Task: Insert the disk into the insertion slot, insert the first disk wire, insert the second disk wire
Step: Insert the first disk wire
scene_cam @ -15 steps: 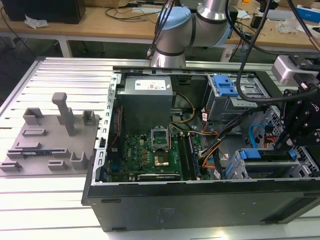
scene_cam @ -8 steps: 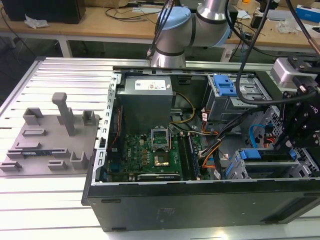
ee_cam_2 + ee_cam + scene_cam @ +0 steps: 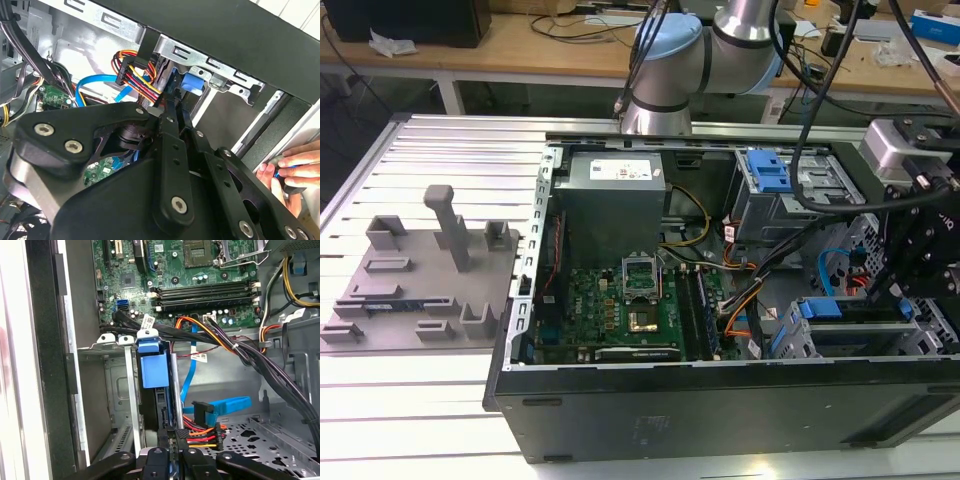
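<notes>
- The disk [image 3: 154,367] stands on edge inside the insertion slot [image 3: 117,390]. Its blue carrier handle sticks out at the end that faces the motherboard [image 3: 200,260].
- In the exterior view the insertion slot [image 3: 798,345] sits low in the computer case [image 3: 720,410], towards the exterior view's right. The disk [image 3: 860,313] shows in it as a dark strip behind the blue handle.
- The gripper [image 3: 174,437] is at the disk's other end. Its fingers are drawn close together on the black plug [image 3: 176,432] of a coloured wire bundle [image 3: 202,436] (red, orange and yellow strands), and the plug is held right against the disk's end.
- A blue data cable [image 3: 225,405] lies loose just beside that bundle, and its black connector is apart from the disk.
- In the second wrist view the gripper [image 3: 175,117] points towards the blue handle [image 3: 192,82], with the coloured wire bundle [image 3: 132,72] beside it.
- A person's hand [image 3: 292,167] holds a small object outside the case wall.
- A taller drive cage [image 3: 770,185] with a blue latch stands deeper in the case.
- The arm [image 3: 670,70] reaches over the case from behind.
</notes>
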`<state>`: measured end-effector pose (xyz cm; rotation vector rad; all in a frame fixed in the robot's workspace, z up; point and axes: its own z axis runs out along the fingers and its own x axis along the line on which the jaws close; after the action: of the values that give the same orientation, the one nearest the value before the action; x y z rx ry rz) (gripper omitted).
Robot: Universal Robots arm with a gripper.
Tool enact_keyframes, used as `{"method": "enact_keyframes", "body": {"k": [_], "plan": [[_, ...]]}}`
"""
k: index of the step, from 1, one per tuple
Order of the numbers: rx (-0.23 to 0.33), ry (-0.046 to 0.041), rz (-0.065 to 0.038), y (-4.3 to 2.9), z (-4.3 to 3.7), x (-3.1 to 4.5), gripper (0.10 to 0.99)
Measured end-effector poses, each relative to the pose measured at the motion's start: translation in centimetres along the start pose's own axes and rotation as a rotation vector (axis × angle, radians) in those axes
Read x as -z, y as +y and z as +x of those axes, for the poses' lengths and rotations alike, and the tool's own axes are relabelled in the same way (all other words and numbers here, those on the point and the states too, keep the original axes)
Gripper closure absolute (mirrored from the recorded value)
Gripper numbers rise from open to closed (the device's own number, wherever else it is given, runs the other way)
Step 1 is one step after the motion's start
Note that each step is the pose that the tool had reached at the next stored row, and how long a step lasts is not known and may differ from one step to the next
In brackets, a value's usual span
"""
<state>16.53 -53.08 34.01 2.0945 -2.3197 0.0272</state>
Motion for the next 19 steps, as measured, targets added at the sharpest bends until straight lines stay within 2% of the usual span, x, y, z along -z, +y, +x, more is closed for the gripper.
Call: {"method": "enact_keyframes", "body": {"k": [7,8,9,11,12,14,17,19], "plan": [[0.001,0.0003,0.000,0.01,0.00,-0.25,0.918],[0.001,-0.0003,0.000,0.06,0.01,-0.28,0.906],[0.001,-0.0001,0.000,0.07,0.01,-0.20,0.847],[0.001,-0.0002,0.000,0.07,0.02,0.79,0.722],[0.001,0.0000,0.000,0.07,0.03,1.19,0.722],[0.001,0.0001,0.000,0.07,0.05,3.12,0.722],[0.001,0.0004,0.000,0.10,-0.16,4.66,0.722],[0.001,0.0006,0.000,0.10,-0.25,4.85,0.722]]}}
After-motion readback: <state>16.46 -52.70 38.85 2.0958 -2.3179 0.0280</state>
